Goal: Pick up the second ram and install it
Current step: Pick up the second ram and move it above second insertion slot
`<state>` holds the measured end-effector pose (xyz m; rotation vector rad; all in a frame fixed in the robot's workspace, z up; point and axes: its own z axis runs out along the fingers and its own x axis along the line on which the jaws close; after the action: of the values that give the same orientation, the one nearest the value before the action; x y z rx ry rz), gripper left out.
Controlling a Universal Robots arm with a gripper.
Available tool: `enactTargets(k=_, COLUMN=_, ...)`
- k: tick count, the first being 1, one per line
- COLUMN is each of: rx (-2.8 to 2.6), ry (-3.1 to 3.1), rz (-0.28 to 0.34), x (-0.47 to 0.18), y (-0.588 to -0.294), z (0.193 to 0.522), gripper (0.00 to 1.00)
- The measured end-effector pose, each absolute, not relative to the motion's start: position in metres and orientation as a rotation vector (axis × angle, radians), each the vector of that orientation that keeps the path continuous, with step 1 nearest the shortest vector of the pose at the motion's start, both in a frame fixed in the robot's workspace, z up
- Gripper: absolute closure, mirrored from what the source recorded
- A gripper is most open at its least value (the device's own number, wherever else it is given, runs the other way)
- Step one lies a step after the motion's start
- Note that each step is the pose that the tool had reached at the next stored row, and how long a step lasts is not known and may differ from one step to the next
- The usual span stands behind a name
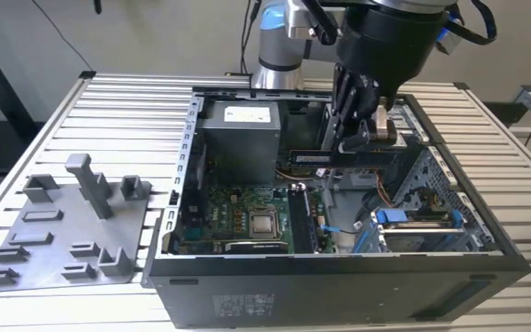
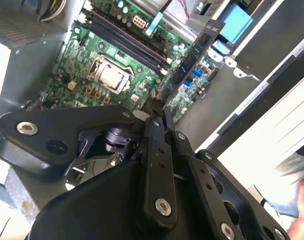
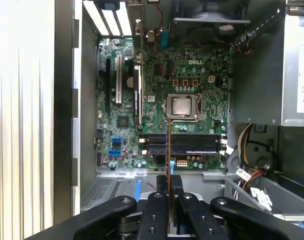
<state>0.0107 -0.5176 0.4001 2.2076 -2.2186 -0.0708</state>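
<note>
My gripper point(image 1: 365, 138) hangs over the open computer case point(image 1: 339, 266), shut on the second ram point(image 1: 353, 158), a long dark board held level above the motherboard point(image 1: 238, 214). In the second wrist view the fingers point(image 2: 164, 117) pinch the middle of the ram point(image 2: 192, 57), which reaches out over the board. In the first wrist view the ram point(image 3: 169, 145) shows edge-on as a thin line rising from the gripper point(image 3: 169, 181), crossing the dark memory slots point(image 3: 184, 142). It is well above the slots and touches none of them.
The power supply point(image 1: 238, 135) stands at the case's back, and the bare processor point(image 1: 263, 223) sits beside the slots. Blue drive clips point(image 1: 390, 216) and a metal cage lie on the exterior view's right. A grey holder plate point(image 1: 63, 235) with a tall post point(image 1: 90, 183) rests outside the case.
</note>
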Motion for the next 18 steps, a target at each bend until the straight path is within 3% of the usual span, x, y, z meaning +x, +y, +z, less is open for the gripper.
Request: enactTargets(k=18, rx=2.208, ry=-2.219, rz=-0.071, x=0.002, y=-0.473, z=0.4, gripper=0.86)
